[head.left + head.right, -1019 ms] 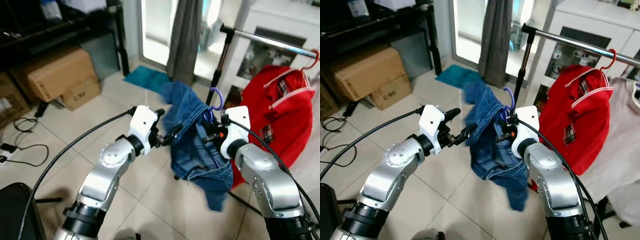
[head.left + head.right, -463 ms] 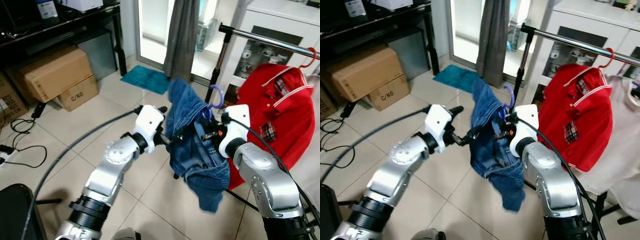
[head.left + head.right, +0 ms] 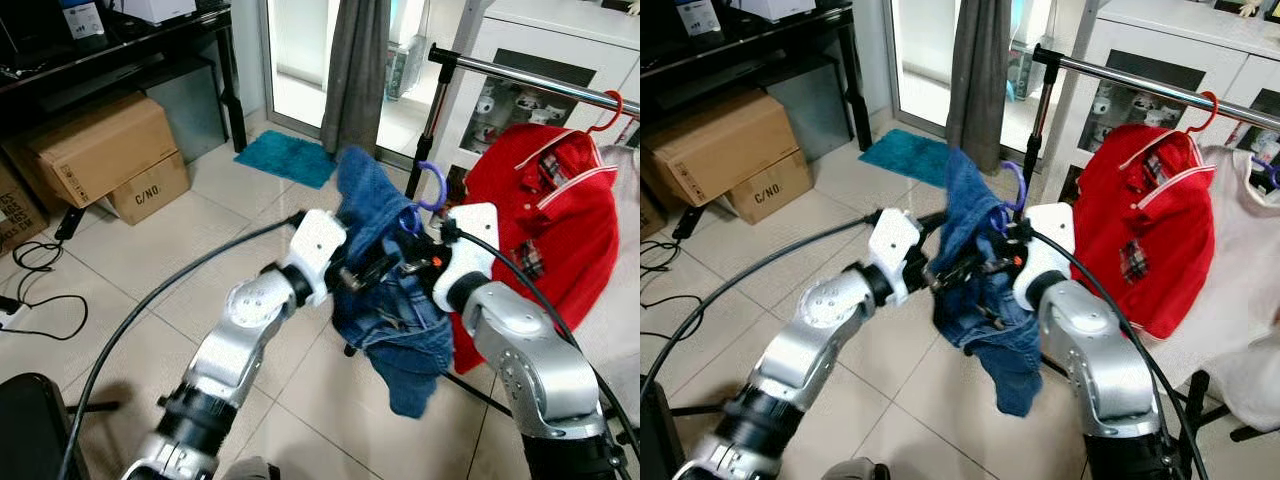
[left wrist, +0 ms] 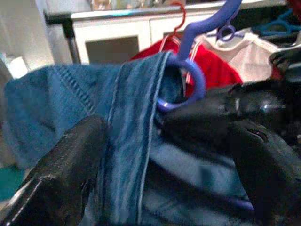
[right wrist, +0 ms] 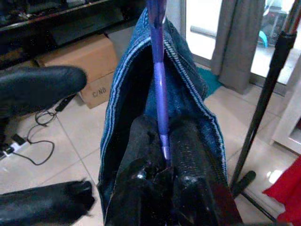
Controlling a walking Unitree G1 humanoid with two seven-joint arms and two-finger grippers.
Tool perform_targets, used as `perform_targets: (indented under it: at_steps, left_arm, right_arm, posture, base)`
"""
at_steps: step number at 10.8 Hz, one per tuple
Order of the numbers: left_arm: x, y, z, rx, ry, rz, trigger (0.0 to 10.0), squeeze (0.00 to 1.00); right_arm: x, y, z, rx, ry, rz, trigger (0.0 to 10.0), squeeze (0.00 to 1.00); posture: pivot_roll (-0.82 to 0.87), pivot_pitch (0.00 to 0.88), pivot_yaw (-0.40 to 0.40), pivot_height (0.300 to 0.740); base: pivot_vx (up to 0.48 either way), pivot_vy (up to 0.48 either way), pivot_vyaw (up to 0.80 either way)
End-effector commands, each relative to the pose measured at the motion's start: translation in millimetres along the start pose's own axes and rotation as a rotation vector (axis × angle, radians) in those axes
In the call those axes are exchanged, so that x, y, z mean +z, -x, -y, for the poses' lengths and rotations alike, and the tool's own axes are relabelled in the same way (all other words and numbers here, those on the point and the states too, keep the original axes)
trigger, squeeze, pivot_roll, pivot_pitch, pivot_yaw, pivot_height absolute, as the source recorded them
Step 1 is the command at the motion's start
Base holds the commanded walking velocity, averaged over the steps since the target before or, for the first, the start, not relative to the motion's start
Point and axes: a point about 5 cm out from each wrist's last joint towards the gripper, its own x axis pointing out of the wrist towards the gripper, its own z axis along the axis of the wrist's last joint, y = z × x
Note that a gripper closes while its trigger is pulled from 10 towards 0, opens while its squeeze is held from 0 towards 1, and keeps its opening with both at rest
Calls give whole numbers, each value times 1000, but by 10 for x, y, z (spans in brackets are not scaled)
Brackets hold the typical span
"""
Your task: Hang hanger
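Stitched blue denim jeans point(image 3: 385, 300) drape over a smooth purple plastic hanger point(image 3: 428, 190), beside a chromed, glossy metal rail point(image 3: 540, 78). Red cloth shirt point(image 3: 545, 220), matt brown cardboard boxes point(image 3: 95, 150), glossy pale floor tiles point(image 3: 180, 250).

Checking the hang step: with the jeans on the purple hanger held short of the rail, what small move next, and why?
Probably lift the right gripper up toward the rail: the purple hanger hook is below it, left of the red shirt.
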Motion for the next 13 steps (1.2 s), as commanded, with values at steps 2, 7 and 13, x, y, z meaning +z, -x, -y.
perform_targets:
  at_steps: [2, 7, 13]
  left_arm:
    - [-7, -3, -184, 111, -109, -19, 10000, 0]
    - [-175, -30, -285, 121, -222, -98, 0, 0]
    - [-192, -52, -335, 118, -220, -90, 0, 0]
  right_arm:
    - [145, -6, -59, 26, 12, 56, 0, 0]
    - [192, 34, -65, 14, -8, 80, 0, 0]
    - [242, 60, -66, 40, -57, 107, 0, 0]
  posture:
    - [2, 8, 15, 740]
    - [-31, 0, 34, 740]
    - [-33, 1, 27, 740]
  base:
    - [0, 0, 0]
    - [0, 0, 0]
    - [0, 0, 0]
